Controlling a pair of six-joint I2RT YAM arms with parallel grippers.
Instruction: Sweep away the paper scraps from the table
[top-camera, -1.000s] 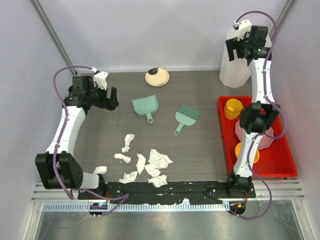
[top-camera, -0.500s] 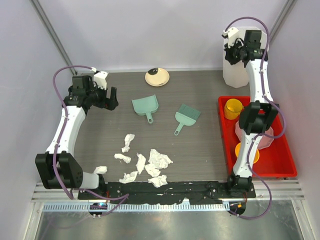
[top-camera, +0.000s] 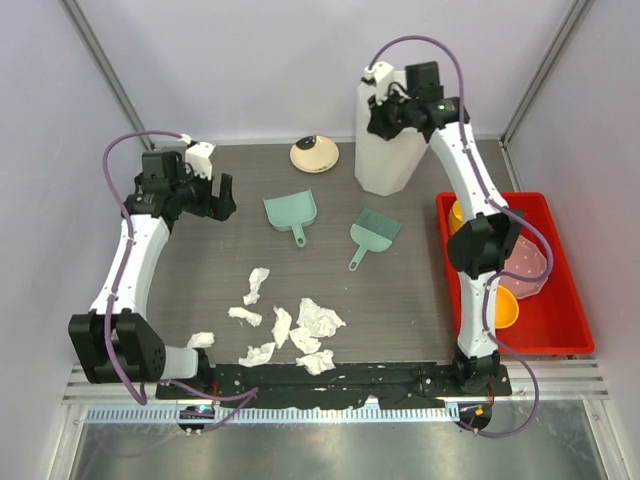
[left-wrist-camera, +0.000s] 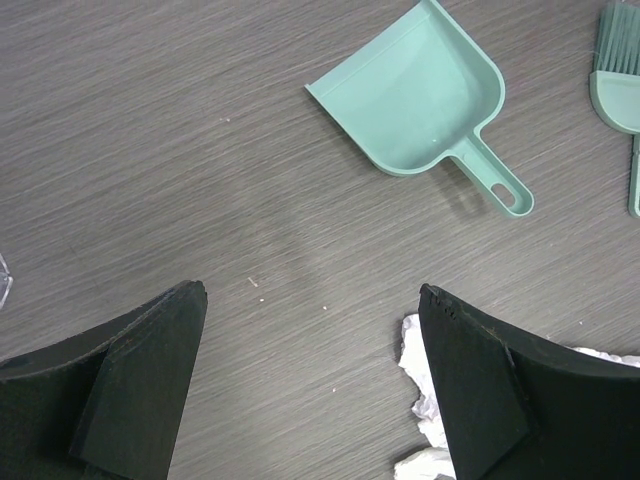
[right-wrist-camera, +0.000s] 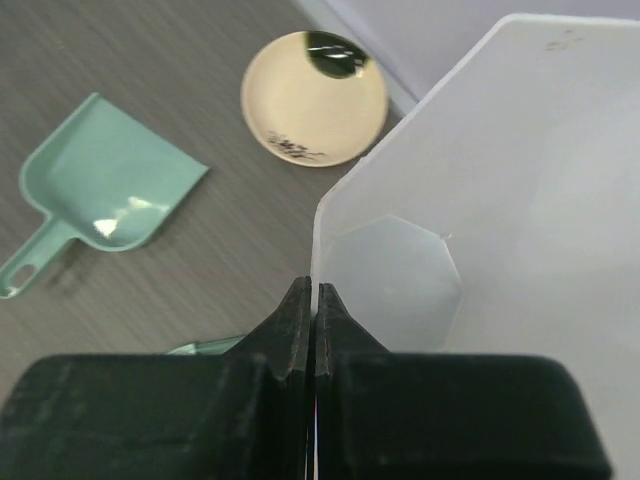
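Pinching the thin rim of the white bin (top-camera: 385, 150) with the right tool (right-wrist-camera: 312, 297), jaws pressed flat together on the wall, at the far side of the desk (top-camera: 400, 300) between the dish (top-camera: 314, 153) and the red tray (top-camera: 565, 335). Not managing to tell from above whether resting on the desk or hanging just clear of it. Judging this as placing the bin somewhere handy for emptying into, ahead of any sweeping. Leaving the paper scraps (top-camera: 290, 325) untouched in a loose cluster near the desk's front edge, well apart from the bin. Holding the left tool (left-wrist-camera: 312, 292) wide open and empty over the desk's left side, looking down on the dustpan (left-wrist-camera: 420, 100). Doing this step well probably meaning going slowly and keeping the bin upright, since gripping a tall, light container by one edge is likely inviting swing or slip. Steering wide of the dustpan and the brush (top-camera: 372, 232) lying between bin and scraps, avoiding knocking either. Setting down near the dish, not on it, and loosening the pinch only once standing steady.
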